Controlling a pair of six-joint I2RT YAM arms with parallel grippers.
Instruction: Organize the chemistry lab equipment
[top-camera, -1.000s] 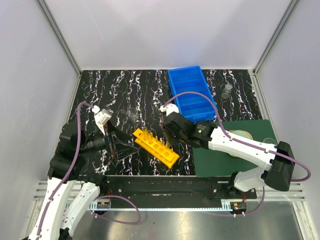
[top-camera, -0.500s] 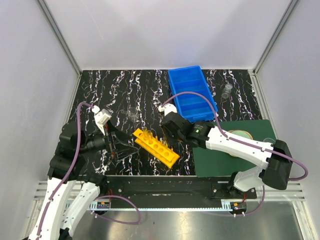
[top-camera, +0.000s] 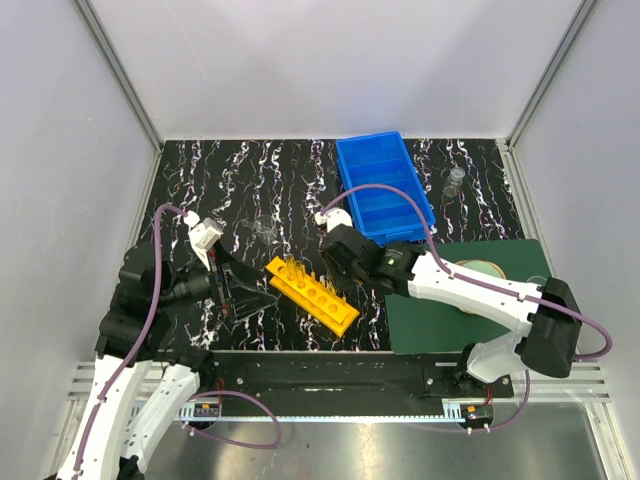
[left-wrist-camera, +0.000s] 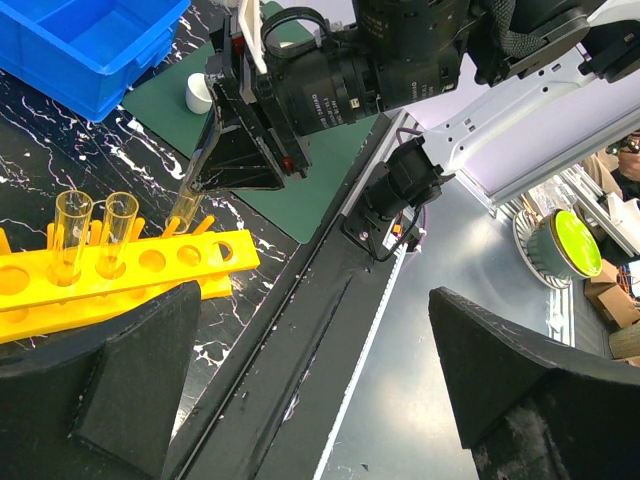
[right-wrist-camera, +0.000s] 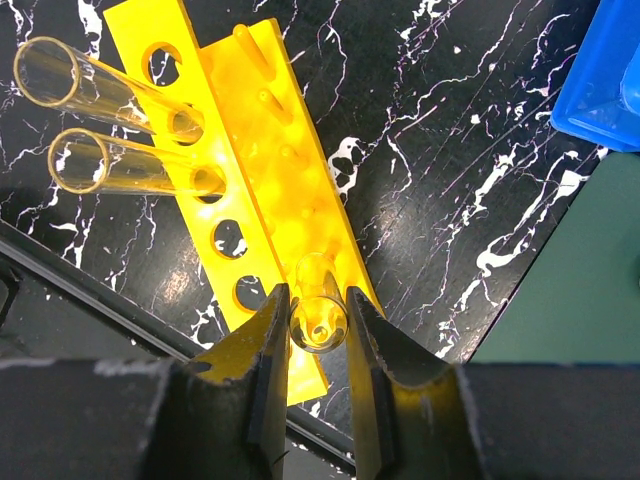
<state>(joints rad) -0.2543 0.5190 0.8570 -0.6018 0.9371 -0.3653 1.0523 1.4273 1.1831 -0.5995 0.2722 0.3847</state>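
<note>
The yellow rack (top-camera: 312, 293) lies on the black marbled table with two glass tubes (top-camera: 291, 266) standing in its left holes. My right gripper (top-camera: 336, 266) is shut on a third glass tube (right-wrist-camera: 318, 316), held tilted over the rack's (right-wrist-camera: 250, 180) pegged side near its right end. In the left wrist view this tube (left-wrist-camera: 186, 205) hangs just above the rack (left-wrist-camera: 120, 280). My left gripper (top-camera: 243, 296) is open and empty, left of the rack. The blue divided bin (top-camera: 383, 187) stands behind. A white round piece (left-wrist-camera: 200, 93) sits on the green mat.
The dark green mat (top-camera: 440, 320) lies at the right front and carries the pale green dome on a tan disc (top-camera: 482, 268). A small clear beaker (top-camera: 456, 180) stands right of the bin. Another clear glass piece (top-camera: 265, 230) lies behind the rack.
My right gripper has shifted slightly left and away with the tube, closer over the rack. The left arm has not moved.
</note>
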